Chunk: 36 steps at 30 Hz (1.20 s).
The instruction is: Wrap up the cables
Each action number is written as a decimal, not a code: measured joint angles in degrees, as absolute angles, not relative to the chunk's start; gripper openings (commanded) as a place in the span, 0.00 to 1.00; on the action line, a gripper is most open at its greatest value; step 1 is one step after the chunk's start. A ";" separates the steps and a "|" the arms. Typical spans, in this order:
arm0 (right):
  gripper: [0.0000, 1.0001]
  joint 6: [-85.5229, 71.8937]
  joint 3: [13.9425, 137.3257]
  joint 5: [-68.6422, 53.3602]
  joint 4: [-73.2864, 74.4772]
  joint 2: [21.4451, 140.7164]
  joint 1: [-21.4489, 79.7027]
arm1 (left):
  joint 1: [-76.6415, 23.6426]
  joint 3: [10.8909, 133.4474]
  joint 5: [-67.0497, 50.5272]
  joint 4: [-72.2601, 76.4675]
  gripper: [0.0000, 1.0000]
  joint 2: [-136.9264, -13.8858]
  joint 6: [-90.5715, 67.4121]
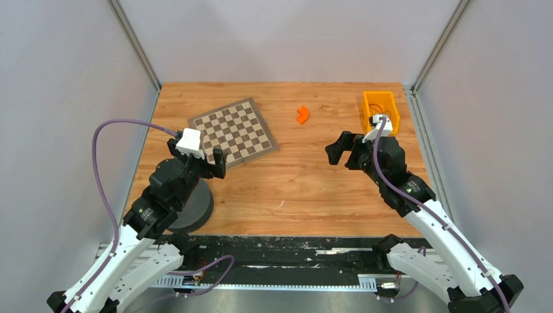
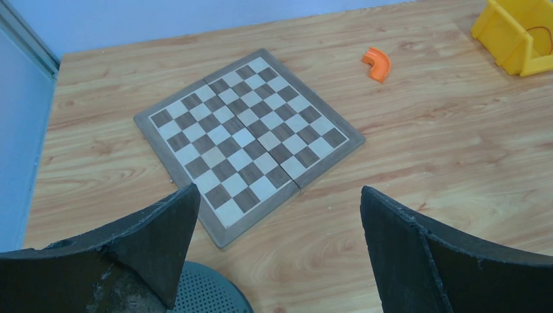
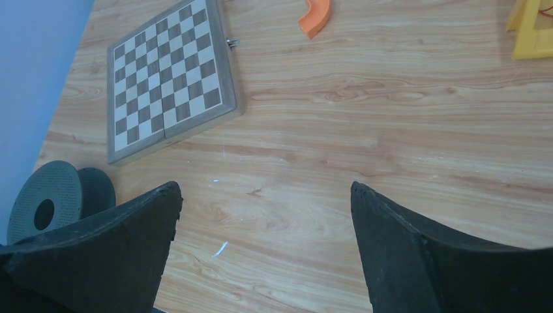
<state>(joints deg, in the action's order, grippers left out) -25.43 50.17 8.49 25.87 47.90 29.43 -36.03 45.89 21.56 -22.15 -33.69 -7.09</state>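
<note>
**Wrap not started: both tools empty, wire in the bin**

Progress, as I judge it: nothing done. No wire is out on the desk point(image 1: 313, 195) and none is in either tool, so fetching it, laying it out and wrapping it are all left.

Left tool point(image 2: 279, 192): jaws spread wide, holding nothing, touching nothing.
Right tool point(image 3: 265, 186): same, wide apart, bare wood between the fingers.

Near to far:
- A grey perforated reel point(image 3: 45, 195) sits right under the left tool, well to the left of the right one. It is probably the thing to wind onto.
- The chessboard point(image 2: 248, 137) lies flat just ahead of the left tool.
- An orange curved piece point(image 2: 376, 63) sits further out, ahead and to the right.
- The yellow bin point(image 2: 505, 26) is at far right from the left tool, just beyond the right tool. The cables point(image 2: 540, 32) show as a thin dark red curl inside it. I can't tell how much wire is in there.
</note>
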 measured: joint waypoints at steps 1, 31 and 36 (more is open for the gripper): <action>1.00 -25.43 50.17 8.49 25.87 47.86 29.43 | -36.03 45.89 21.58 -22.15 1.00 -33.69 -7.11; 0.68 -41.63 38.00 -13.96 -11.27 72.62 41.43 | -35.66 45.91 41.06 -23.18 1.00 -27.83 -7.09; 0.61 -45.04 45.98 -16.99 -22.46 89.97 48.82 | -34.96 45.91 43.48 -23.33 1.00 -25.78 -7.11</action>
